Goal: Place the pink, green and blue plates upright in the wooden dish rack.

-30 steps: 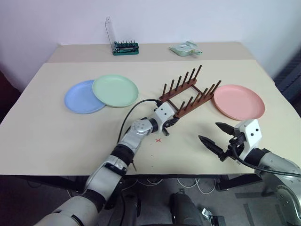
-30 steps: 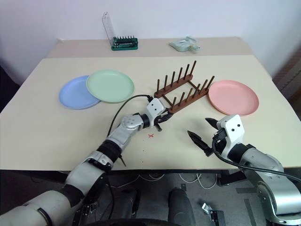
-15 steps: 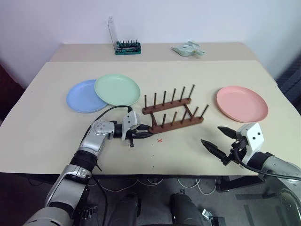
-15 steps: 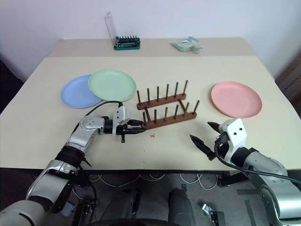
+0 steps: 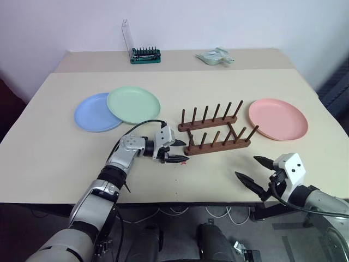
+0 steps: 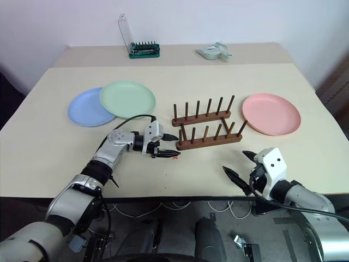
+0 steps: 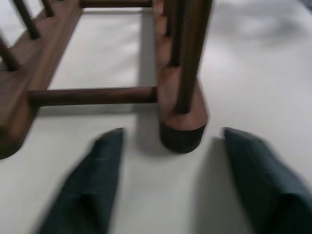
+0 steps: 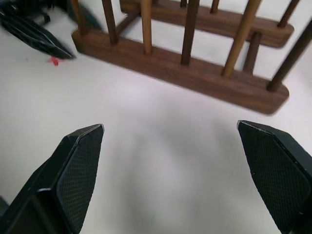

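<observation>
The wooden dish rack (image 5: 215, 129) stands in the middle of the table (image 5: 49, 158), a little to the right. Its pegs point up and no plate is in it.

The left gripper (image 5: 179, 151) is just left of the rack's near end. Its two fingers are spread apart, one on each side of the near rail's tip, and they hold nothing. A small red mark (image 6: 175, 157) on the table is just by the lower finger.

The right gripper (image 5: 255, 170) is in the lower right of the frame, near the table edge. Its jaws are wide open and empty.

The pink plate (image 5: 277, 119) lies flat right of the rack. The green plate (image 5: 133, 105) lies at the left, partly on top of the blue plate (image 5: 94, 113).
</observation>
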Motion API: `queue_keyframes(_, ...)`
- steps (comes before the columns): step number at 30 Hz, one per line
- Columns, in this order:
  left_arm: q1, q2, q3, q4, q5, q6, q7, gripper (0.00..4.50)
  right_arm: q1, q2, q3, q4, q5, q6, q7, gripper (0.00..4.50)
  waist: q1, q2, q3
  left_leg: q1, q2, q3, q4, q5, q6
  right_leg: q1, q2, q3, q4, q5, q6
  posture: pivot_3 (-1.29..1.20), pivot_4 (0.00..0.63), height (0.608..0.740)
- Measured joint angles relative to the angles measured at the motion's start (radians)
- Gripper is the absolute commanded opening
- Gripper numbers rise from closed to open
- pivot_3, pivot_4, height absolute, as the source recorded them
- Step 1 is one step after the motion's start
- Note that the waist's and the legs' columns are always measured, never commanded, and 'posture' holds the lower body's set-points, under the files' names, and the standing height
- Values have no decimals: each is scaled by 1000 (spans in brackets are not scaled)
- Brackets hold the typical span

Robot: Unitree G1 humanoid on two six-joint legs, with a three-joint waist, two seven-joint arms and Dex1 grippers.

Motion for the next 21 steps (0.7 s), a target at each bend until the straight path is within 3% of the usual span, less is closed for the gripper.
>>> queue_keyframes(1,8,13,7,-12,-2,11,0,3473,-1,0,0,11,-7,-4,1,4500,-2,0,0,1,0,0,0,0,0,0,0,0,0,0,0,0,150,740)
queue_keyframes(3,36,45,31,-57,-20,62,-5,3549,-3,0,2,33,-23,-8,0,3962,-5,0,0,2,1,0,-1,0,0,0,0,0,1,0,0,0,150,740)
queue_keyframes(4,58,63,38,-95,-32,92,-13,2912,-6,0,7,42,-36,-9,-1,3669,-5,0,0,2,1,1,-1,0,0,0,0,0,1,0,0,0,150,740)
queue_keyframes(5,79,79,44,-129,-44,117,-22,2694,-9,-1,12,52,-47,-10,-4,3201,-5,1,0,2,1,1,-1,0,0,0,0,0,1,0,0,0,150,740)
queue_keyframes(10,239,139,32,-417,-101,295,-67,258,-91,-2,63,127,-122,-14,-31,737,0,1,0,2,1,1,0,0,0,0,0,1,1,0,0,0,150,740)
queue_keyframes(11,259,128,11,-471,-110,331,-70,200,-112,-2,79,143,-137,-13,-37,171,5,1,0,1,1,0,0,0,0,1,0,1,1,0,-1,0,150,740)
queue_keyframes(14,276,89,-40,-567,-108,415,-38,200,-169,-2,129,173,-188,-13,-57,71,11,1,0,0,0,0,0,0,0,1,0,1,0,0,0,0,150,740)
queue_keyframes(21,257,-16,-93,-543,4,362,172,200,-276,-2,200,267,-290,-34,-97,71,2,1,0,2,0,0,0,0,0,1,0,1,0,0,0,0,150,740)
